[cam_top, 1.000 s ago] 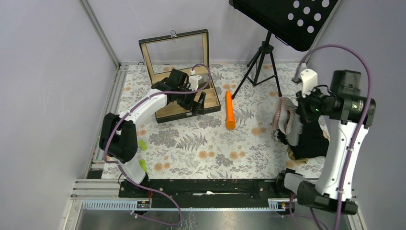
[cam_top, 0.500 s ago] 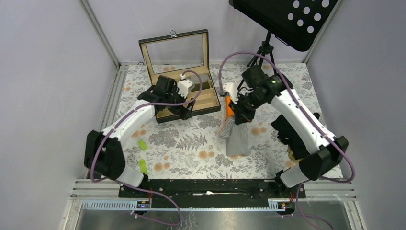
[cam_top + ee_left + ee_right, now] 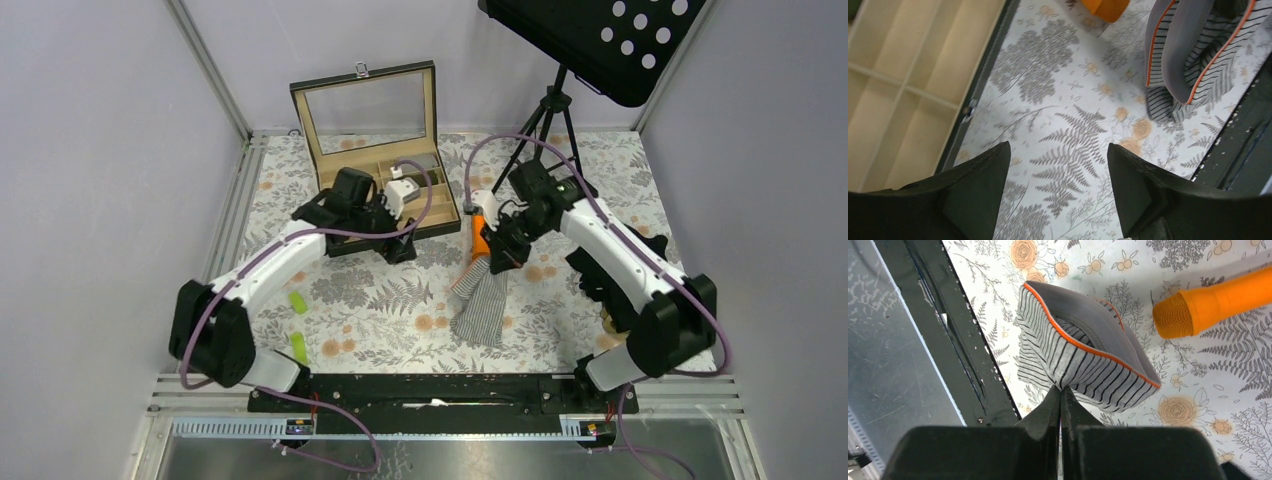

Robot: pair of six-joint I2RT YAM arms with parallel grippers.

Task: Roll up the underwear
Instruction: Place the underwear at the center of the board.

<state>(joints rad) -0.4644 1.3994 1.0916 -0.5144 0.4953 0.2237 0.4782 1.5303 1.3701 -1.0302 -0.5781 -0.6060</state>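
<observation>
- Grey pinstriped cloth with orange trim: the striped underwear hangs from my right pincer near the middle of the surface. Its lower end seems to rest on the floral print, just beside the orange stick.
- My right pincer is clamped tight on it. The wrist view shows the fingertips pinching a small bunch at a striped edge, and the rest sags open like a pouch.
- My left pincer stands wide with nothing between its fingers. It hovers over bare surface by the front of the box, apart from the cloth.
- More underwear, the black pile, lies at the right side under the right arm, and neither pincer touches it.
- Handling, as I judge it: light, limp and without stiffness. It will bunch and twist from a single pinch, and a pinch may catch only one thin layer.
- It is not fragile, so a firm grip should do no harm.
- Where I would hold: lay it flat first, then take the orange-trimmed edge, which looks thicker, at two corners with one pincer each, and roll from there.
</observation>
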